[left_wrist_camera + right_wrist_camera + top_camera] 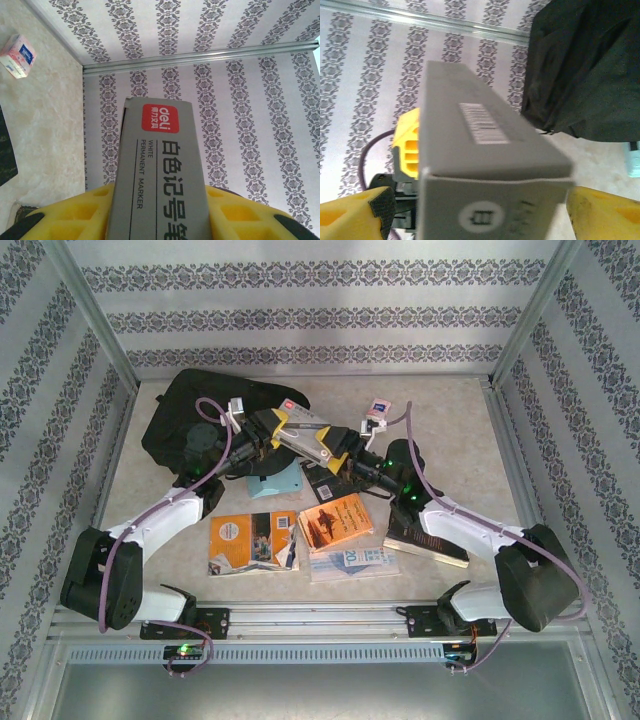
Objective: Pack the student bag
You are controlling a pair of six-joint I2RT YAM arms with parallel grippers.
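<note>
Beige marbled surface (450, 440), enclosed by grey-patterned wallpaper walls (320, 300) on an aluminium frame.

Large black soft fabric student bag (190, 425): lies slumped at the far left of the surface, near the back corner.

Long grey cardboard marker box (303, 423) with a red logo patch: raised off the surface just right of the student bag, between the two arms.

Left end effector (266, 435): yellow fingers (65, 220) clamped on one end of the marker box.

Right end effector (337, 447): jaws wide, straddling the opposite end, with a gap showing at one finger (350, 212).

Near edge: orange paperback book (335, 520), orange-and-white book (250, 542), and dark book (428, 540) partly under the right arm.

Small pink-and-blue packet (380, 408): on the far side, apart from the books.
</note>
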